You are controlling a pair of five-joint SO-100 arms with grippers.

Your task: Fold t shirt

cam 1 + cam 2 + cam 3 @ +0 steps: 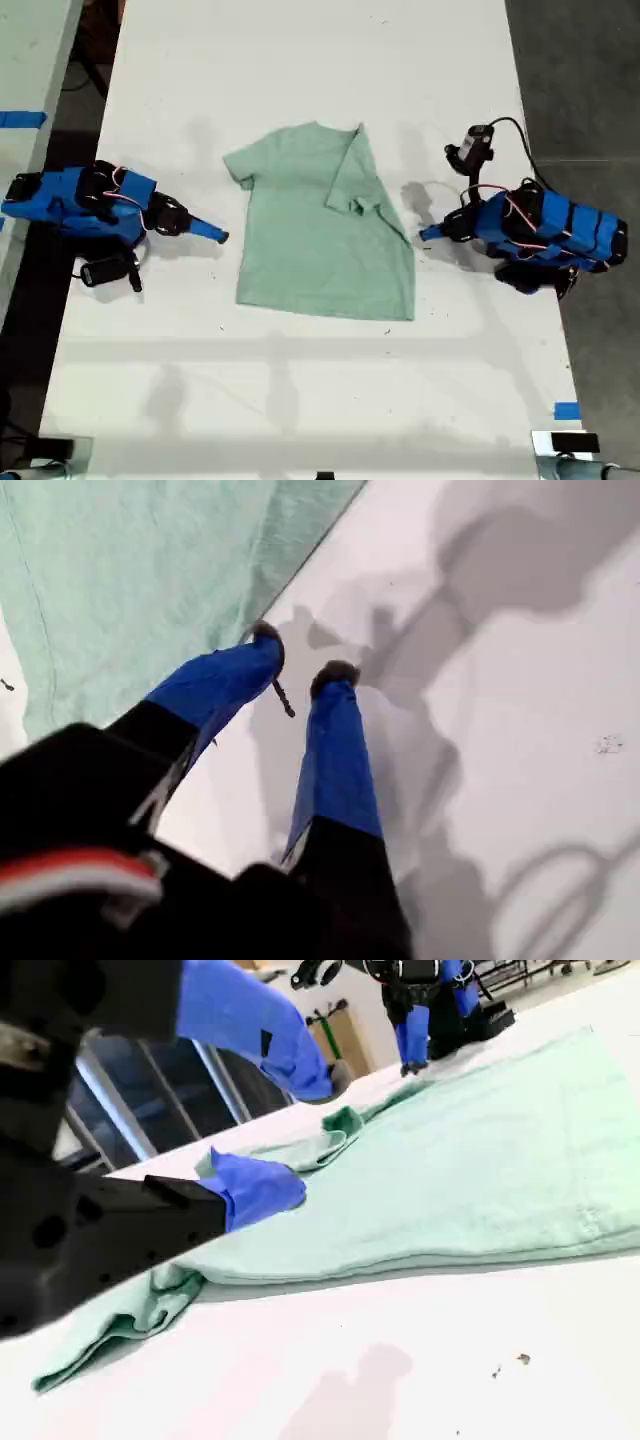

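My first claw (300,655) has its blue tips a little apart with nothing between them, low over the white worktop (300,400), just beside the t shirt (320,250) edge on the exterior view's right. My second claw (305,1140) is spread wide and empty, at the shirt's other side. The pale green shirt lies flat mid-worktop, one sleeve folded inward. Blue tape (566,410) marks the worktop's edge.

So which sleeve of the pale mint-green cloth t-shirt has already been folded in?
The sleeve on the exterior view's right: it lies flipped over the pale mint-green t-shirt's body. The other sleeve still sticks out flat on the white table.
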